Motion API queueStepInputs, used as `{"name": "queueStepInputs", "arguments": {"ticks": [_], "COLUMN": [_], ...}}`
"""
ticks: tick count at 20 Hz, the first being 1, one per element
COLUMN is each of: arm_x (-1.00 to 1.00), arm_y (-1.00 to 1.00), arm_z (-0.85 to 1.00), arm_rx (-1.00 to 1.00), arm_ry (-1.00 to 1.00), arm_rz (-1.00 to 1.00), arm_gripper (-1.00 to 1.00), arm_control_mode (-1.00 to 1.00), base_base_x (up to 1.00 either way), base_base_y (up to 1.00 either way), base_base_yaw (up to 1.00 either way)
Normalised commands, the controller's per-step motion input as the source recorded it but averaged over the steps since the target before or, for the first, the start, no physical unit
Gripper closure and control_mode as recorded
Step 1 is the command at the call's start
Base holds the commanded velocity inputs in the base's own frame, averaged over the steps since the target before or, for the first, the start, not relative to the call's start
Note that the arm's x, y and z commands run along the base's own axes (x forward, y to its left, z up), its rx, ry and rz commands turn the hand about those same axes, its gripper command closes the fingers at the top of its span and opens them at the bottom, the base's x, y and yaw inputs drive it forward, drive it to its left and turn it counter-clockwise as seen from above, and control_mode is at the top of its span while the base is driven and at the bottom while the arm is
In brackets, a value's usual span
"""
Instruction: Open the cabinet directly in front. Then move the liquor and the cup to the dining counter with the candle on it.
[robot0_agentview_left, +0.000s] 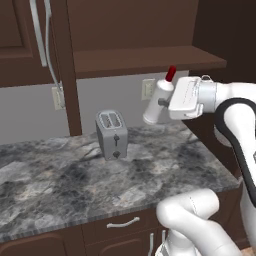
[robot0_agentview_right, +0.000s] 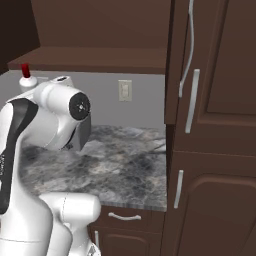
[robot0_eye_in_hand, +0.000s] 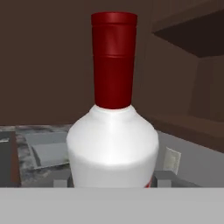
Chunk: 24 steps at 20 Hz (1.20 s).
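The gripper (robot0_agentview_left: 161, 102) grips the liquor (robot0_agentview_left: 158, 101), lifted off the counter – carrying step; next, I judge, comes the drive to the dining counter.

Marbled grey counter (robot0_agentview_left: 60, 185) w/ dark brown drawer fronts below; silver toaster (robot0_agentview_left: 112, 134) is standing upright directly on it, near the back wall, slots facing up

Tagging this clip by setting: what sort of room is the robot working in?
A rendered home kitchen, by the look of it: a marbled stone counter carrying a toaster, dark wooden cabinets with silver handles, and wall outlets. The claw holds a red-capped liquor bottle.
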Motion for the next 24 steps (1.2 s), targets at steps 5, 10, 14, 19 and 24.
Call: {"name": "queueStepInputs", "arguments": {"ticks": [5, 10, 14, 19, 24], "arm_x": [-0.01, -0.16, 0.00, 0.00, 0.00], "arm_y": [0.08, 0.00, 0.00, 0.00, 0.00], "arm_z": [0.00, -0.03, 0.00, 0.00, 0.00], "arm_rx": [0.00, 0.00, 0.00, 0.00, 0.00], "arm_ry": [-0.06, 0.00, 0.00, 0.00, 0.00], "arm_rz": [-0.01, 0.00, 0.00, 0.00, 0.00], "arm_gripper": [1.00, 1.00, 1.00, 1.00, 1.00], "arm_control_mode": [-1.00, 1.00, 1.00, 1.00, 1.00], "base_base_x": [0.00, -0.38, -1.00, -0.86, -0.36], "base_base_y": [0.00, 0.00, 0.00, 0.50, 0.70], "base_base_yaw": [0.00, 0.06, 0.21, 0.49, 0.77]}}
